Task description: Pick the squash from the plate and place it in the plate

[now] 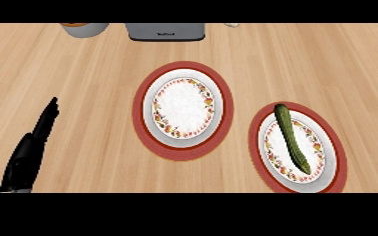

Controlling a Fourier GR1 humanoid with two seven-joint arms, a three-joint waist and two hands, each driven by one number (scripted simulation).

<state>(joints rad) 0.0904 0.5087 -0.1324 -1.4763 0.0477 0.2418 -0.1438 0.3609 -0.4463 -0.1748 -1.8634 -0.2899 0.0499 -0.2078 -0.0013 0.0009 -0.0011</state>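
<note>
The squash lies lengthwise on the right plate, untouched. Only the left hand is seen, fingers straight, holding nothing. The squash is best grasped across its middle, then carried to the bare middle plate.

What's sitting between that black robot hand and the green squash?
In the head view, the other plate, with no food on it, lies between the left robot hand and the squash.
</note>
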